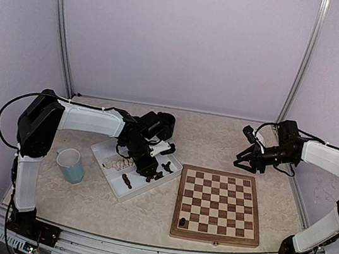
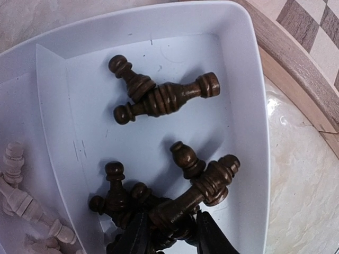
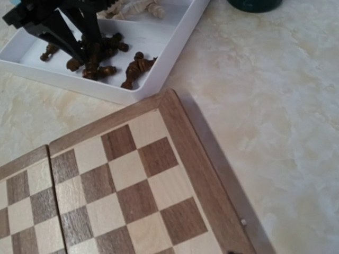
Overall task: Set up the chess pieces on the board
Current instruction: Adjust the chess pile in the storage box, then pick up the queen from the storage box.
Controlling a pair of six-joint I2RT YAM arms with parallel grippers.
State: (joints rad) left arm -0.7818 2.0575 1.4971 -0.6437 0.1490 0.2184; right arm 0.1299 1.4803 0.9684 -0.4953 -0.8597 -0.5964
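Several dark chess pieces [image 2: 159,98] lie loose in the right compartment of a white tray [image 2: 159,47]. Pale pieces [image 2: 21,203] lie in its left compartment. My left gripper [image 2: 170,233] is down in the dark pile, its jaws part open around the base of one lying dark piece [image 2: 212,182]. From above, the left gripper [image 1: 148,170] hangs over the tray [image 1: 118,191]. The board [image 1: 219,201] carries one dark piece [image 1: 181,221] on its near left corner. My right gripper [image 1: 243,149] hovers half open and empty behind the board's far edge. Its fingers do not show in the right wrist view.
A light blue cup [image 1: 72,165] stands left of the tray. The board's far left corner [image 3: 164,106] lies close to the tray's corner [image 3: 143,87]. The enclosure's walls and metal posts ring the table.
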